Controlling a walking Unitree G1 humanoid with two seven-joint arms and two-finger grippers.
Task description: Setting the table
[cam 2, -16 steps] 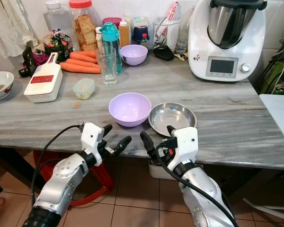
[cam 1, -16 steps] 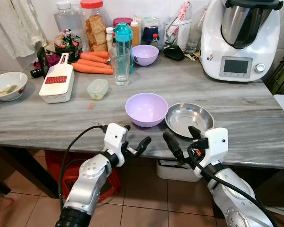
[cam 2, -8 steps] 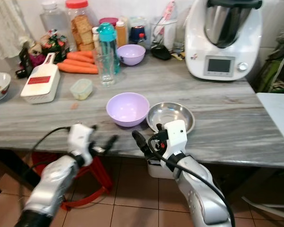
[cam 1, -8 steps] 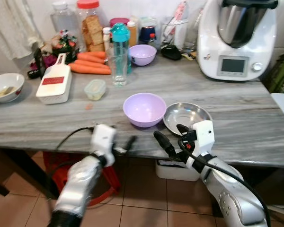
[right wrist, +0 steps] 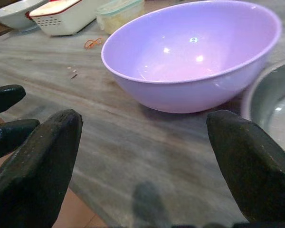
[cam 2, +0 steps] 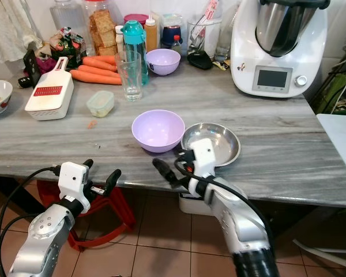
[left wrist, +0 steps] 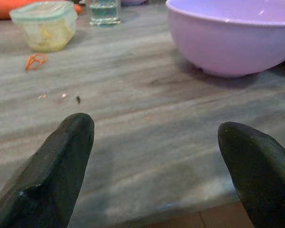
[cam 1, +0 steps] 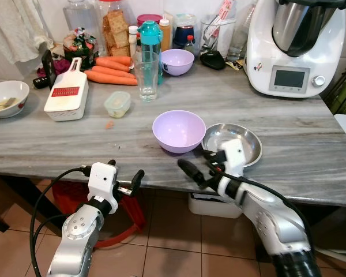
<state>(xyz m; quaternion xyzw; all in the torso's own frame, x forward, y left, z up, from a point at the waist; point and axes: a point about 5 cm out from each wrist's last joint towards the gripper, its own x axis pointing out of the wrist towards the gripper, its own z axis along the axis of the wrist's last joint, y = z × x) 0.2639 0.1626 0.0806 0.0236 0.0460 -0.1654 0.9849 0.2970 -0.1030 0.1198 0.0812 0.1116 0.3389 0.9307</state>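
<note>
Approaching stage, nothing gripped yet. Item: lilac bowl (cam 1: 179, 130) on worktop (cam 1: 288, 161), touching steel dish (cam 1: 233, 142). My right hand (cam 1: 197, 166), fingers apart, sits just before the bowl; left hand (cam 1: 126, 180), fingers apart, near the bowl, just above the worktop's edge. Next, I judge: straddle the rim, close.
</note>
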